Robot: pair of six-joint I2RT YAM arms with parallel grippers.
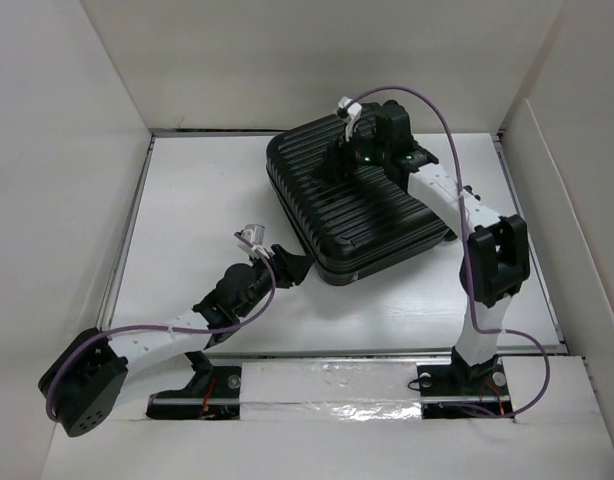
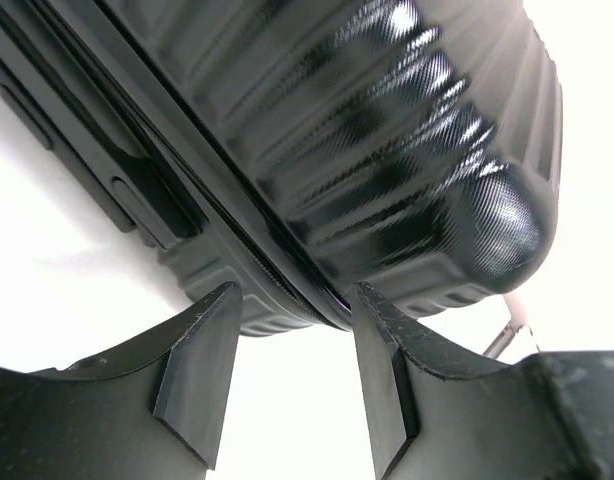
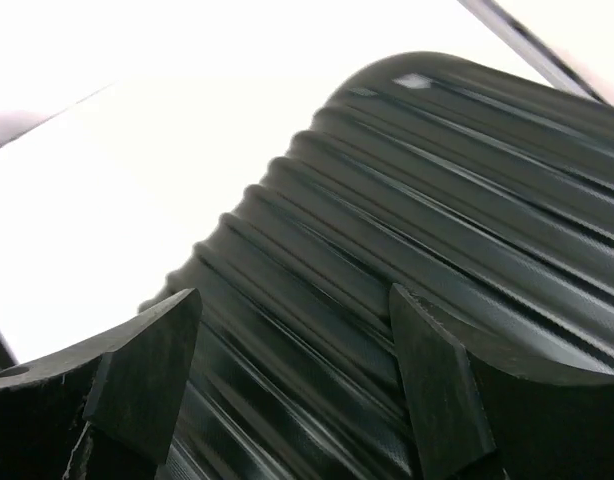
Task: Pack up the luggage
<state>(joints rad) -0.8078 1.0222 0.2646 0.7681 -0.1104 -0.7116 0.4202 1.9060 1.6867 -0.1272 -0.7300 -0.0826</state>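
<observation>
The luggage (image 1: 357,200), a black ribbed hard-shell suitcase, lies flat and shut on the white table, turned at an angle. My left gripper (image 1: 287,262) sits low at its near left corner. In the left wrist view the left gripper (image 2: 295,295) is open, with only white table between its fingers, and the luggage's (image 2: 367,150) zip seam lies right at the fingertips. My right gripper (image 1: 339,162) hangs over the far part of the lid. In the right wrist view the right gripper (image 3: 295,295) stands open wide just above the ribs of the luggage (image 3: 437,200), holding nothing.
White walls close the table (image 1: 187,220) in at the left, back and right. A raised strip (image 1: 327,385) runs along the near edge between the arm bases. Purple cables (image 1: 442,110) loop off both arms.
</observation>
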